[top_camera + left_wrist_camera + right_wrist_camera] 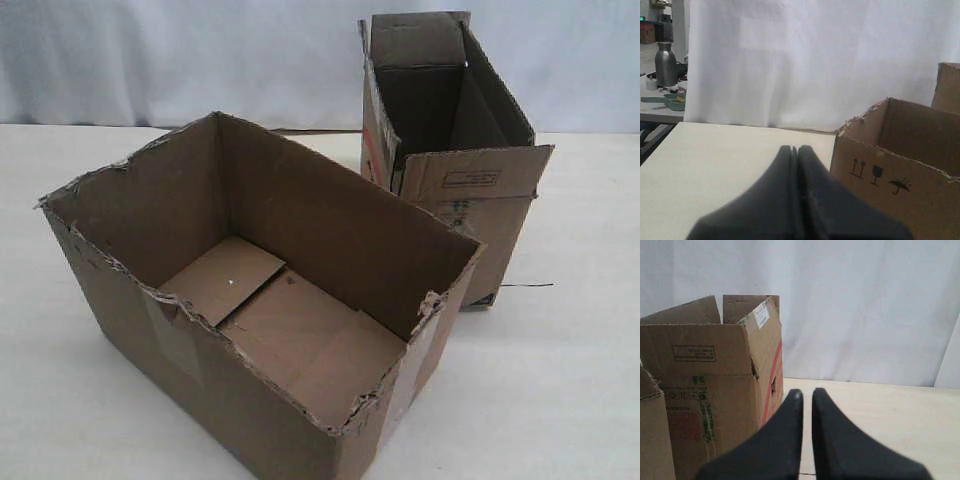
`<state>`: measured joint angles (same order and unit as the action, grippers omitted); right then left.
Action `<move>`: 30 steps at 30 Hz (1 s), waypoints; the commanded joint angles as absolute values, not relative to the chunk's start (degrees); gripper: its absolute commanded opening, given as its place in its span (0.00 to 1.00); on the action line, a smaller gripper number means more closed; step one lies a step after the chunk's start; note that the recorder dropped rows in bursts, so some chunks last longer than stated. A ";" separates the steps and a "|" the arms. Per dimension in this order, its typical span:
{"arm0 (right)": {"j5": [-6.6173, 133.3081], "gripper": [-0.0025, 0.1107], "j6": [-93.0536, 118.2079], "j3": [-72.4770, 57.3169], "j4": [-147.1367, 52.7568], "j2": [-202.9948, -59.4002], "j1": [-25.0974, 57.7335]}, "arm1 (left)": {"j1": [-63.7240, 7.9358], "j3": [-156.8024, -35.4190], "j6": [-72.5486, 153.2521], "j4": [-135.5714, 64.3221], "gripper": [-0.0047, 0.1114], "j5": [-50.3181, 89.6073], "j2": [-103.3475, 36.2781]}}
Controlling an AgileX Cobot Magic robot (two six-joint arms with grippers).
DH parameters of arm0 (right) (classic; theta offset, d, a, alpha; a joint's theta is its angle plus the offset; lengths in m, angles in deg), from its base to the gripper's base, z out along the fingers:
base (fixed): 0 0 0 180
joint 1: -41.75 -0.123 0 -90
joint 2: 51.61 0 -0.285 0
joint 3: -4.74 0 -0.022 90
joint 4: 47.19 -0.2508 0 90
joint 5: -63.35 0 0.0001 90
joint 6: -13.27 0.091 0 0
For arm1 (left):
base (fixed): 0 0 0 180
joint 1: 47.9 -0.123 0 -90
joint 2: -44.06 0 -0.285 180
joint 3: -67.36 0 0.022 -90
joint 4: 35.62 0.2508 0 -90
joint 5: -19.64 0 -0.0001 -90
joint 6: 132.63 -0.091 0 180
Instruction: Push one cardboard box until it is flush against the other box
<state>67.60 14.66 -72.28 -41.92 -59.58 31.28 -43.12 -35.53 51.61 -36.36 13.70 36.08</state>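
Observation:
The wide cardboard box [250,400] with a ragged torn rim stands open at the front of the pale table. Black handling symbols show on its side [880,175] in the left wrist view. The other box [480,215], taller and narrower with flaps, stands behind it to the right, turned at an angle to it, not flush. Its red label and green print [715,405] show in the right wrist view. My left gripper [796,148] is shut and empty, beside the wide box. My right gripper [807,392] is shut to a thin slit, beside the tall box. Neither gripper shows in the exterior view.
A white curtain [200,60] hangs behind the table. Off the table's far edge in the left wrist view, a side table holds a metal bottle [666,62] and a green tray [675,102]. A thin dark line [525,285] lies by the tall box.

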 commanded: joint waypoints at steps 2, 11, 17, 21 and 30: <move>67.89 0.07 14.49 -72.48 -42.06 -59.40 31.64 | -42.82 -35.42 57.68 -42.93 0.04 15.62 36.28; 67.89 0.07 14.49 -72.48 -42.06 -59.40 31.64 | -42.82 -35.42 63.27 -49.23 0.04 28.67 36.28; 67.89 0.07 14.49 -72.48 -42.06 -59.40 31.64 | -39.85 -40.39 85.55 -24.63 0.04 24.39 36.28; 67.89 0.07 14.49 -72.48 -42.06 -59.40 31.64 | -35.45 -46.43 95.96 -9.76 0.04 24.35 34.17; 67.89 0.07 14.49 -72.48 -42.06 -59.40 31.64 | -31.88 -62.17 96.42 3.87 0.04 14.97 11.36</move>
